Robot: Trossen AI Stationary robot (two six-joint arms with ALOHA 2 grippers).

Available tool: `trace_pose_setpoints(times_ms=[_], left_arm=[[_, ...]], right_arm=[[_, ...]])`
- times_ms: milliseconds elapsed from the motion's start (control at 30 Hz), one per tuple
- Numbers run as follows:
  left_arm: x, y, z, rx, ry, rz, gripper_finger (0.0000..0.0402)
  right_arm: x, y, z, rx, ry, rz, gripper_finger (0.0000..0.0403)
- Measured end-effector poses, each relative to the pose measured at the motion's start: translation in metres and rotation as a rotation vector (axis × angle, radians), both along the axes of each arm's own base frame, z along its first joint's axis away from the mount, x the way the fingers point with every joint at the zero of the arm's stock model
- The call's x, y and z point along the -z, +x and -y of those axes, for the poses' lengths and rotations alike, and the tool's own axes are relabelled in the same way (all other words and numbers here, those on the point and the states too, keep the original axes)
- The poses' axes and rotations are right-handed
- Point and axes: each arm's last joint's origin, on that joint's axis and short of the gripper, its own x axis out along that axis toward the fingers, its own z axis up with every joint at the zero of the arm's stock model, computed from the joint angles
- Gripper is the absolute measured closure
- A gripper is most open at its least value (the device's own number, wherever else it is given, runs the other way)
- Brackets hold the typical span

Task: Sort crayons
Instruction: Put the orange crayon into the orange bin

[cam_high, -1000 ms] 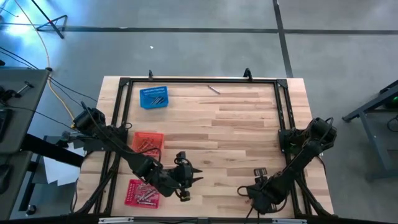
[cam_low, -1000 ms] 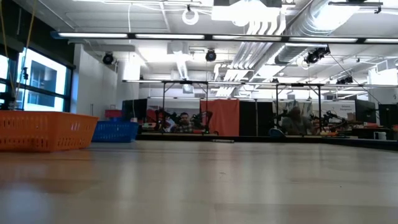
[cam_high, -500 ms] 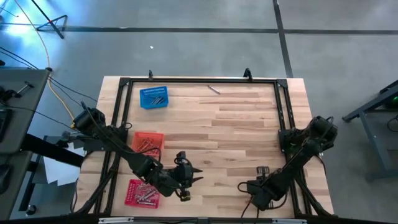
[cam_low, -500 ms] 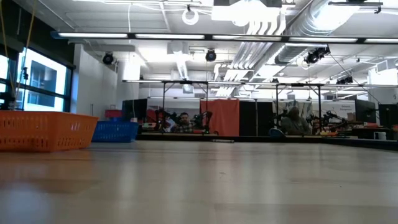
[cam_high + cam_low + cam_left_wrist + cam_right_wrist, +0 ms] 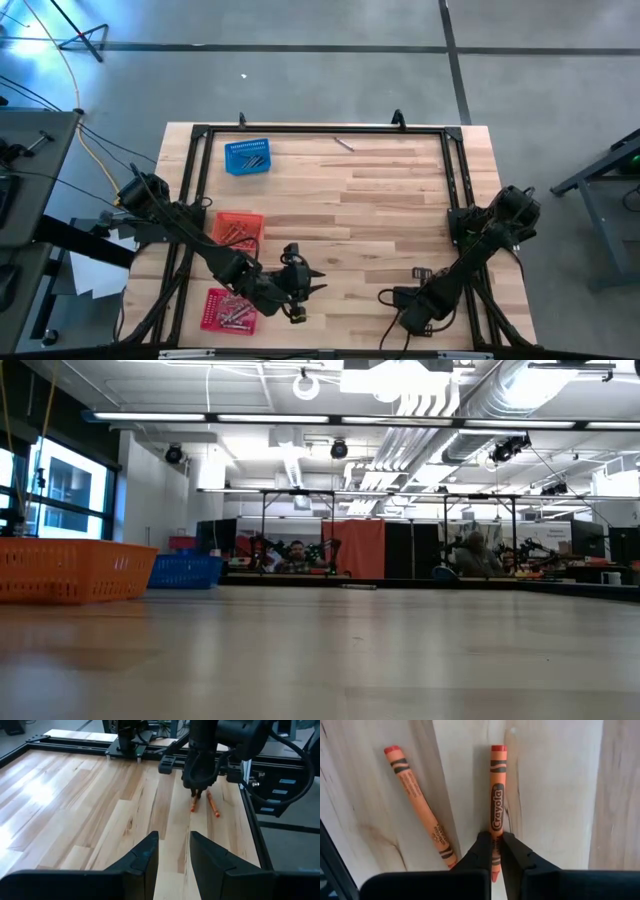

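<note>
Two orange crayons lie side by side on the wood near the table's near right corner. My right gripper (image 5: 494,851) points down over them and is shut just above one crayon (image 5: 497,800). The other crayon (image 5: 419,805) lies loose just beside it. The left wrist view shows the same pair (image 5: 214,805) under the right gripper (image 5: 196,794). My left gripper (image 5: 173,852) hangs open above bare wood near the table's near edge, left of centre (image 5: 312,283), with nothing between its fingers. My right gripper has its two fingers shut just above the orange crayon, near one end (image 5: 495,837). The fingers come from above, pointing down, and lie across the crayon. The rest of the crayon reaches out past the fingers and lies flat on the wood.
A blue basket (image 5: 247,157) stands at the far left, an orange basket (image 5: 238,228) at mid left and a red basket (image 5: 228,310) with crayons at the near left. A thin stick (image 5: 344,143) lies by the far edge. A black frame (image 5: 455,190) rims the table.
My right gripper has shifted a little toward the table's left and sunk slightly toward the wood. My left arm has kept still.
</note>
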Motion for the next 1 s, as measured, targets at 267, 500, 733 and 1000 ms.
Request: trace_pose_setpoints(times_ms=[267, 500, 733, 1000], left_arm=[[0.001, -0.001, 0.001, 0.013, 0.027, -0.015, 0.0305], [0.002, -0.002, -0.001, 0.011, 0.038, -0.030, 0.0305], [0.002, -0.001, -0.002, -0.001, 0.084, -0.023, 0.0305], [-0.001, 0.001, -0.011, -0.143, 0.302, 0.008, 0.0305]], right_arm=[[-0.015, 0.002, 0.009, 0.155, -0.104, 0.169, 0.0400], [-0.091, 0.005, 0.020, 0.248, -0.115, 0.556, 0.0402], [-0.150, 0.000, 0.025, 0.237, -0.199, 0.989, 0.0402], [-0.155, 0.003, 0.019, 0.155, -0.380, 1.128, 0.0402]])
